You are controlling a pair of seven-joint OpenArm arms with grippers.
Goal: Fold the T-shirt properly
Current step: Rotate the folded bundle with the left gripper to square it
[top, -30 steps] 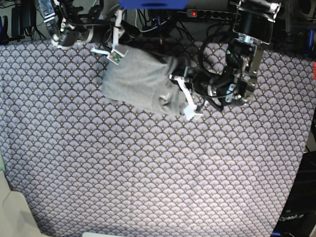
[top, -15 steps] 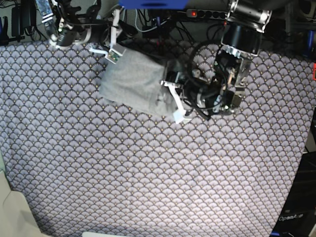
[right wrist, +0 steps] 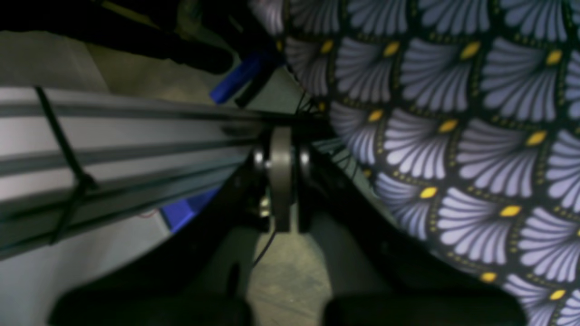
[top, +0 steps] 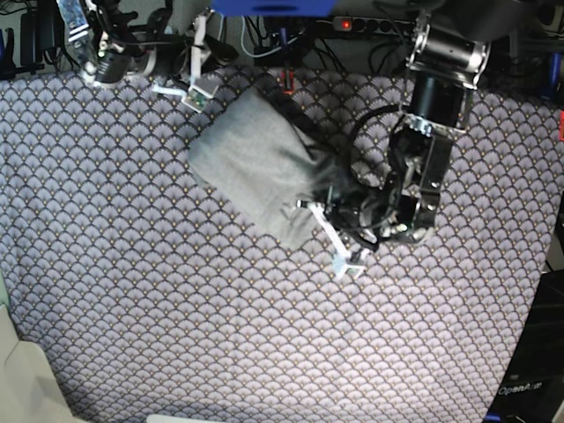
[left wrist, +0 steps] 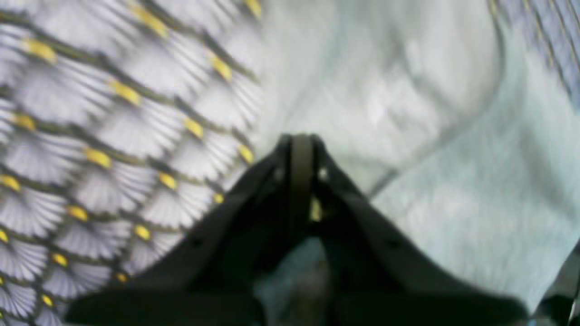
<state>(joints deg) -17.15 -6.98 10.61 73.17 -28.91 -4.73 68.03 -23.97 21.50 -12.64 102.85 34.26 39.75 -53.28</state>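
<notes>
Lying folded on the purple-grey fan-scale patterned cloth (top: 264, 335), the plain light heather-grey T-shirt (top: 251, 159) sits toward 12 o'clock of the base view. The left gripper (top: 310, 209) is closed at its 4 o'clock corner; blur hides whether fabric is pinched. The right gripper (right wrist: 282, 149), jaws closed and empty, hangs past the cloth's 11 o'clock edge, partly cut off.

Plain grey T-shirt (top: 256, 163) on purple fan-scale cloth (top: 176, 308).

Ahead of the left gripper (top: 328, 231) lies the shirt (top: 256, 159), blocking its forward path; the patterned cloth (top: 264, 335) beside and behind it lies bare. The right gripper (top: 181, 92) sits at the cloth's far edge, cables (top: 264, 35) and a rail (right wrist: 113, 136) crowding close beyond it.
</notes>
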